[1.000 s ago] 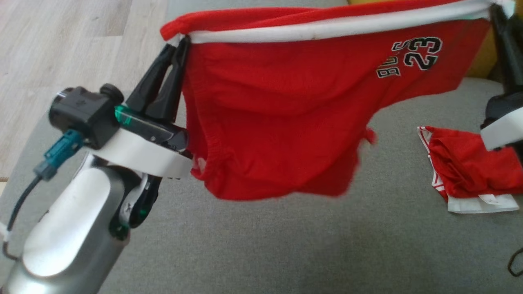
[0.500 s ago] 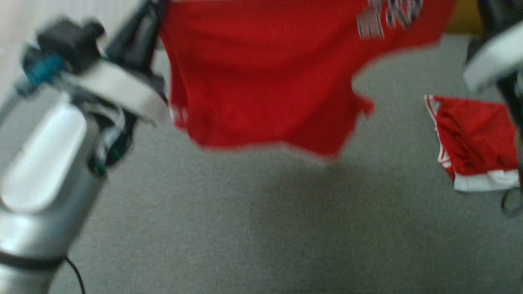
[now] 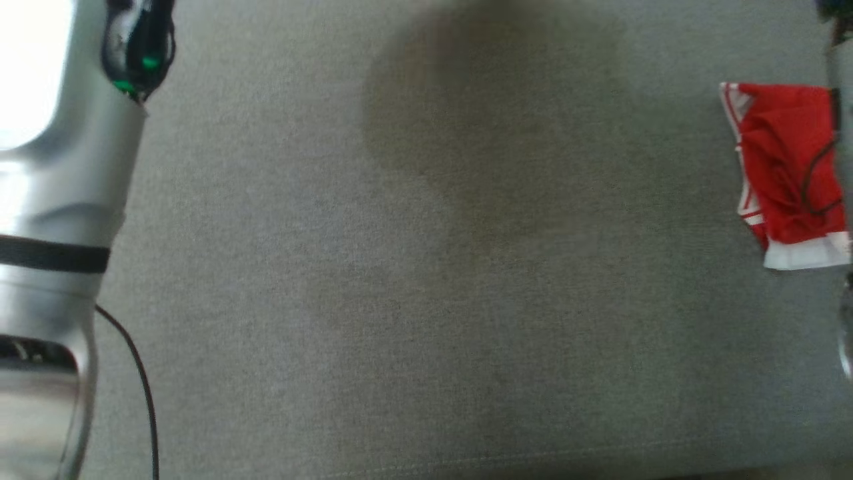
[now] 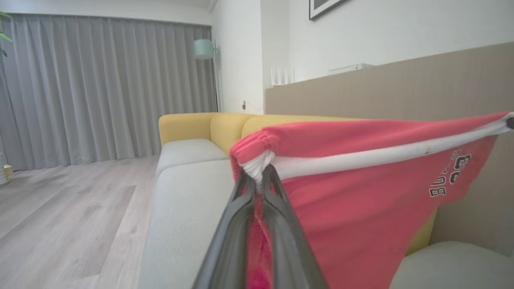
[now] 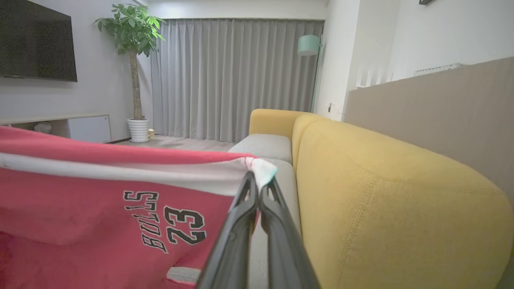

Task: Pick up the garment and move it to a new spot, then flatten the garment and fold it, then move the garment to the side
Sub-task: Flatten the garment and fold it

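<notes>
Red fabric garment w/ gathered white waistband stretched taut & straight.

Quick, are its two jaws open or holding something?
The left gripper: jaws shut on the red shorts, at one waistband corner.
The right gripper: jaws shut on the red shorts, at the other corner.

A yellow sofa with grey seat cushions ran along a beige panelled wall; grey curtains hung at the far end, a potted tree beside them, pale wood floor below
</notes>
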{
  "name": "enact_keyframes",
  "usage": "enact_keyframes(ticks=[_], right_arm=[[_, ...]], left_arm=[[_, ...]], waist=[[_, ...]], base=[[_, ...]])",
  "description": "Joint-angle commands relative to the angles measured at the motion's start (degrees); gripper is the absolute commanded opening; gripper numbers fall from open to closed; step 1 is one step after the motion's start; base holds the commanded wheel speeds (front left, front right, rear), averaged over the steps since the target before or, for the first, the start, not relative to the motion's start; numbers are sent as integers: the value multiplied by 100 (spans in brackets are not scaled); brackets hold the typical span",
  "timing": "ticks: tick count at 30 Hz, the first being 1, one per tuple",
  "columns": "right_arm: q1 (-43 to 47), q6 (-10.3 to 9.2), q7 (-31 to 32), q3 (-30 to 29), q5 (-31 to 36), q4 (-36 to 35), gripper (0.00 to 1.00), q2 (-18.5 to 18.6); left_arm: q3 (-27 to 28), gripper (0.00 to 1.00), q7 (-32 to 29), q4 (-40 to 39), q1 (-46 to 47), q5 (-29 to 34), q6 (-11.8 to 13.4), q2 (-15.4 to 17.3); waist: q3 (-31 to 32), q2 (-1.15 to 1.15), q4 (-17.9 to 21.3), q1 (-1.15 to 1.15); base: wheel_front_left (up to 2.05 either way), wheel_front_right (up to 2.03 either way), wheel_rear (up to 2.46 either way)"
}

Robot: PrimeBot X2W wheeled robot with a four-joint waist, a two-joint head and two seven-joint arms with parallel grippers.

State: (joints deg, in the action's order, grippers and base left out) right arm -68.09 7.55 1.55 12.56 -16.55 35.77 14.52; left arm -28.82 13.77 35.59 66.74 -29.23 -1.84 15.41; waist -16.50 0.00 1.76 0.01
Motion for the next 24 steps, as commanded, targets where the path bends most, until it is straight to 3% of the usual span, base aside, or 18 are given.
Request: enact_keyframes(ticks=[1,7,12,24], right_arm=[[-103,-6,-136,4,25,90,0,-82],[166,-6,-498,518,-104,1062,0,-166],[546,-6,-563,1198,-433,1479,0,-34],[1721,-6,-179,3204,-1529,1141,0,1145]], left_arm=[[227,0,54,85,225,47,-29,238],[-49,0,113,771,-66,172,-307,-59],[-167,0,120,835,-606,304,-451,-157],[-829,0,122,666,-2330,599,-558,96]], waist=[[-144,0,-86,-1],[-381,0,-256,-1],[-306,0,-374,-1],[512,0,-474,-1]], base=[[0,0,0],[0,0,0],[0,0,0],[0,0,0]])
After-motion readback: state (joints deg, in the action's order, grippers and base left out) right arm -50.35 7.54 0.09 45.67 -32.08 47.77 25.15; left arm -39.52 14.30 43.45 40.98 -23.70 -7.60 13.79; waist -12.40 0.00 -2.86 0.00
